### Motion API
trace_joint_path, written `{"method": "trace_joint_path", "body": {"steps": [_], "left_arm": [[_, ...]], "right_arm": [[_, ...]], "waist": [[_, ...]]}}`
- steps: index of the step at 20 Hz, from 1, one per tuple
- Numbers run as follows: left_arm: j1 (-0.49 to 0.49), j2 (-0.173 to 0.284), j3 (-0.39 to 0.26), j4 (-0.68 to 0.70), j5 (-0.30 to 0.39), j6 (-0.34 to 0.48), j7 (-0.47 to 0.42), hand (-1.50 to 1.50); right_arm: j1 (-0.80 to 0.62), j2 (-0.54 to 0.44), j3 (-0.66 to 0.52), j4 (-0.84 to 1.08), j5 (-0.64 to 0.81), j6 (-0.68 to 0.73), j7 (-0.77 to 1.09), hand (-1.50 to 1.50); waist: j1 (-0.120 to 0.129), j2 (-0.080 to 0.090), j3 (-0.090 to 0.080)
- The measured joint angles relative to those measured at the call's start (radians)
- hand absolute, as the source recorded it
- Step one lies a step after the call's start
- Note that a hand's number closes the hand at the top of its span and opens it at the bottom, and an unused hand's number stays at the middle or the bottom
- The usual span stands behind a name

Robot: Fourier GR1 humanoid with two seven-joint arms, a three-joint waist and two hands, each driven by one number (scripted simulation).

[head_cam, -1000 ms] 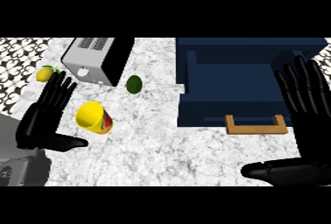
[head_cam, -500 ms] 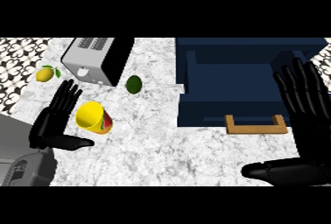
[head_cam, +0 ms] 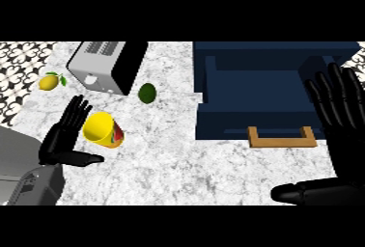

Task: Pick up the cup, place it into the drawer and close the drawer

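A yellow cup [head_cam: 101,129] with a red and green pattern stands upright on the marble counter, left of centre. My left hand [head_cam: 63,137] is open right beside it on its left, fingers straight and pointing up, thumb stretched out below the cup. The dark blue drawer [head_cam: 267,91] stands open at the upper right, with a wooden handle [head_cam: 281,140] on its near front. My right hand [head_cam: 339,120] is open at the right edge, over the drawer's right side, fingers up, thumb low at the bottom right.
A silver and black toaster [head_cam: 108,65] stands at the back left. A lemon [head_cam: 49,82] lies to its left and a dark green avocado [head_cam: 147,92] to its right. Patterned tiles run along the far left edge.
My left hand has moved right, closing in on the cup's left side. The right hand, cup and drawer have stayed put.
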Motion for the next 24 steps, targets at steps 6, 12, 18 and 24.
{"method": "trace_joint_path", "body": {"steps": [6,12,18,24], "left_arm": [[-0.06,0.01,0.012,0.168,-0.031,0.012,-0.112,-1.5],[-0.125,0.025,0.017,0.341,-0.065,0.03,-0.204,-1.5],[-0.197,0.05,0.02,0.508,-0.099,0.04,-0.273,-1.5],[-0.226,0.034,0.015,0.551,-0.107,0.049,-0.299,-1.5]], "right_arm": [[-0.01,0.001,0.002,-0.007,0.002,-0.007,0.023,-1.5],[-0.011,0.0,0.002,0.009,0.004,0.005,0.009,-1.5],[-0.017,0.014,0.022,0.015,0.025,-0.006,0.004,-1.5],[-0.01,0.018,0.029,0.003,0.024,-0.003,0.003,-1.5]], "waist": [[-0.001,0.0,0.0],[-0.003,0.001,0.0],[-0.009,0.004,-0.001],[-0.009,0.004,-0.001]]}}
